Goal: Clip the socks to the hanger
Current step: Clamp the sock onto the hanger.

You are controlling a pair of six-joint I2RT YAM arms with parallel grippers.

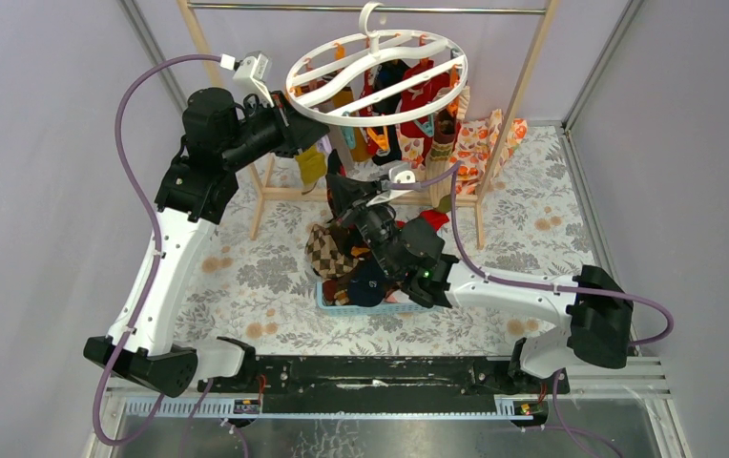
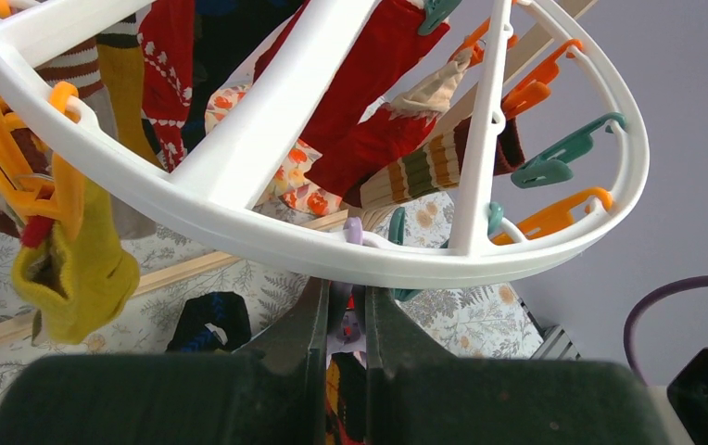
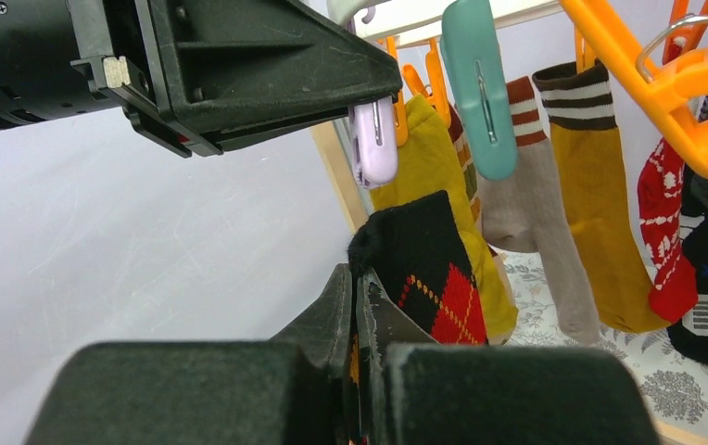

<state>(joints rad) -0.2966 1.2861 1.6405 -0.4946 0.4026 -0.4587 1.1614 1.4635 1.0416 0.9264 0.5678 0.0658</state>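
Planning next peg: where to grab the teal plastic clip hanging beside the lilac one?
Probably the upper half of the teal plastic clip, approached from outside the white oval plastic hanger: it hangs near-vertical, jaws down, so the bottom is free to open.

Hidden behind the right gripper (image 3: 357,283) fingers, lower half of the pinched black argyle sock (image 3: 429,269); mostly masked by the hanger (image 2: 267,232) rim, lilac clip (image 2: 353,230) between the left gripper (image 2: 346,292) fingers; buried under right arm (image 1: 494,284) and socks (image 1: 325,253), most of the blue basket (image 1: 342,305); cropped top and left, hanger ring.
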